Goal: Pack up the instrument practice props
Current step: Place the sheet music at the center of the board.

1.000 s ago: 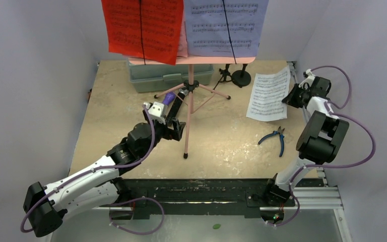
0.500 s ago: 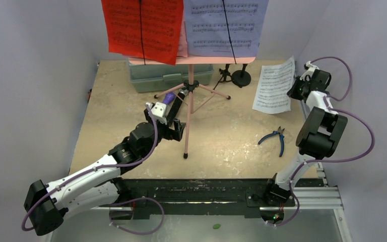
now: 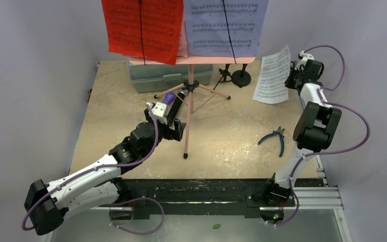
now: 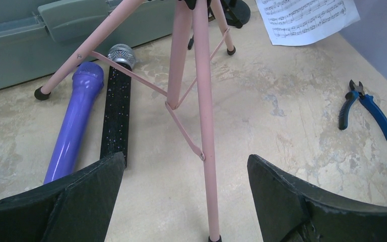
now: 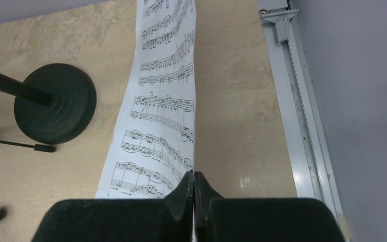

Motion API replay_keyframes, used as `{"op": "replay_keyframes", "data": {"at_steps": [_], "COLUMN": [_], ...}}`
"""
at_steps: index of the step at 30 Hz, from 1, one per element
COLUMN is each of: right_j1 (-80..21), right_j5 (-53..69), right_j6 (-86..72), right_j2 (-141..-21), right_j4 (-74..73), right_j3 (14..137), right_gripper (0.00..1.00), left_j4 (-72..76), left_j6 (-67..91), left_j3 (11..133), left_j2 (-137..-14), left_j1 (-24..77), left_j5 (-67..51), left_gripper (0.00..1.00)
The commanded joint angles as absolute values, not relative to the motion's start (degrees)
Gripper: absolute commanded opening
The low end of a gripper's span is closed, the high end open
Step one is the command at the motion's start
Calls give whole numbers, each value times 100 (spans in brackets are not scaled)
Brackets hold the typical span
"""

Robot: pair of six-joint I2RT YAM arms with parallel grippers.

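The pink tripod (image 3: 190, 108) stands mid-table, its pink tray holding a red sheet-music page (image 3: 142, 27) and a pale blue one (image 3: 225, 25). My left gripper (image 3: 178, 127) is open, its jaws wide on either side of the tripod's near leg (image 4: 204, 131) without touching it. A purple microphone (image 4: 75, 123) and a black silver-headed microphone (image 4: 117, 108) lie under the tripod. My right gripper (image 3: 296, 76) is shut on the edge of a loose white sheet-music page (image 3: 272, 75), also in the right wrist view (image 5: 164, 101), held up off the table. A black mic mount (image 5: 55, 108) stands beside it.
A grey-green plastic case (image 3: 169, 75) sits behind the tripod. Blue-handled pliers (image 3: 277, 137) lie at the right, also in the left wrist view (image 4: 368, 108). A metal rail (image 5: 295, 101) runs along the table's right edge by the wall.
My right gripper has carried the white sheet back and up, so the page now hangs nearly upright. The left arm has barely moved.
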State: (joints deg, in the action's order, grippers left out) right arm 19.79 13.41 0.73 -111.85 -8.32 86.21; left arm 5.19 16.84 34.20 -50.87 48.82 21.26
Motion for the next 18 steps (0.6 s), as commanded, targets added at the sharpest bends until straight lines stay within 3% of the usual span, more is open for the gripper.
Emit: {"op": "replay_keyframes", "data": {"at_steps": [1, 4, 11, 18], "right_j1": [1858, 1795, 1784, 1784], "right_j5": [1019, 840, 493, 789], "right_j6": [266, 410, 637, 832], "right_j2": [-11254, -11321, -11210, -10527], "right_j4": [-707, -712, -639, -589], "right_j3": [8997, 9066, 9108, 8728], "right_gripper": [1, 7, 35, 52], "left_j4": [691, 674, 612, 584], "left_j6": [1586, 1588, 1621, 1652], "left_j3": [3617, 3620, 3632, 3606], "left_j2": [-4979, -4941, -4869, -4808], "left_j1": [4880, 4878, 4885, 4878], "left_j5": [2187, 2184, 2170, 2169], "left_gripper": [92, 92, 92, 92]}}
